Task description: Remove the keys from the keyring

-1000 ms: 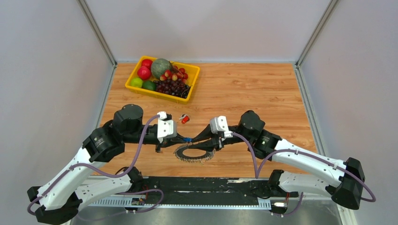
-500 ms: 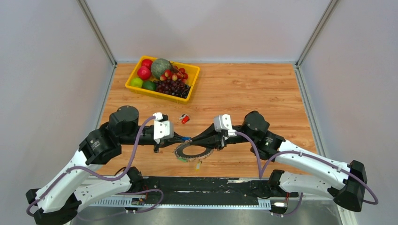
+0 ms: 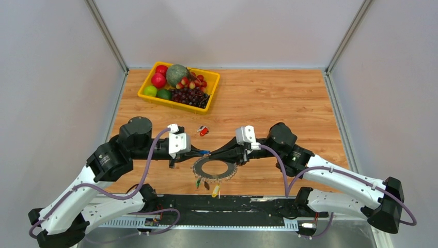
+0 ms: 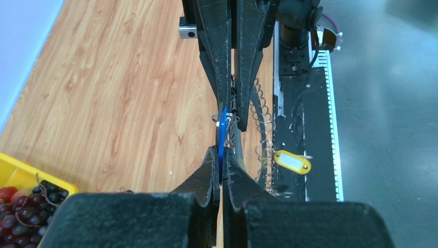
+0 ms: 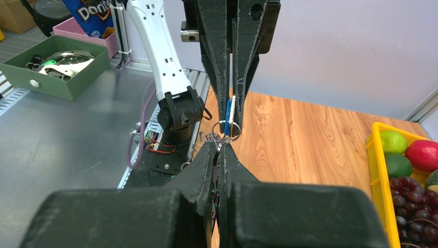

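Note:
The keyring (image 3: 213,168) is a large grey coiled loop held high above the table between my two grippers. My left gripper (image 3: 198,152) is shut on the blue key (image 3: 205,153); the left wrist view shows its blue head (image 4: 222,135) pinched edge-on between the fingertips. My right gripper (image 3: 216,154) is shut on the keyring beside a small split ring (image 5: 227,129) that carries the blue key (image 5: 228,111). The two grippers face each other tip to tip. A yellow key tag (image 3: 216,187) and a green one (image 3: 198,182) dangle from the loop's near side. A red key (image 3: 203,131) lies loose on the table.
A yellow fruit tray (image 3: 146,95) with apples, limes, a melon and grapes stands at the back left. The black base rail (image 3: 232,204) runs along the near edge, under the dangling tags. Grey walls close in both sides.
The loop has spread flatter between the grippers. The yellow and green tags have swung out and now hang lower, towards the near edge. Both grippers shifted slightly; the left stayed shut and the right closed.

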Available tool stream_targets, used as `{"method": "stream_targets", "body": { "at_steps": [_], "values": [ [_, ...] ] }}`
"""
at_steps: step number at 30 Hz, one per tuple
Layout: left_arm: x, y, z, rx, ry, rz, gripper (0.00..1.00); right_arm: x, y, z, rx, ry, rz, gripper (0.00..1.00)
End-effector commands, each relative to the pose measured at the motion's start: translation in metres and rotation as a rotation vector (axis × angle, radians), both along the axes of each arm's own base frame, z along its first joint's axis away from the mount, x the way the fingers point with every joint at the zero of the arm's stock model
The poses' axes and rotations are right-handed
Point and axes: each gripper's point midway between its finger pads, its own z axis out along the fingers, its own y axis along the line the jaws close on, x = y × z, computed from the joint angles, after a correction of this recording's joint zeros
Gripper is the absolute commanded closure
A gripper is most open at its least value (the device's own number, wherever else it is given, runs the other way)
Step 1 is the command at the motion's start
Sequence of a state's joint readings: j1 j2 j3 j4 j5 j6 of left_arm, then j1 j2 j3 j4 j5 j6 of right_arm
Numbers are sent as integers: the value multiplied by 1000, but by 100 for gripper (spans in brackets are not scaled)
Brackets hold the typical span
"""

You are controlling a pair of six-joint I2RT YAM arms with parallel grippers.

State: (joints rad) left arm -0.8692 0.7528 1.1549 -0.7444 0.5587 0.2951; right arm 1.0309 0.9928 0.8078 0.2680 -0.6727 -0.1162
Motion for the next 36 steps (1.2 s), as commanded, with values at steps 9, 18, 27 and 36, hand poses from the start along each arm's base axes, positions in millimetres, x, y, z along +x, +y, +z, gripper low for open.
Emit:
{"method": "stream_targets", "body": {
  "at_steps": [9,18,27,36],
  "values": [
    [3,6,-5,-27,-33,38,100,6,-25,49,223,-8,-124,100],
    [2,-1,-19,-21,23,27,100,24,-17,60,270,149,-193,100],
    [8,-12,-32,0,51,17,100,42,-12,60,293,276,-274,100],
    [10,-15,-25,-10,28,13,100,68,-5,49,249,341,-408,100]
  ]
}}
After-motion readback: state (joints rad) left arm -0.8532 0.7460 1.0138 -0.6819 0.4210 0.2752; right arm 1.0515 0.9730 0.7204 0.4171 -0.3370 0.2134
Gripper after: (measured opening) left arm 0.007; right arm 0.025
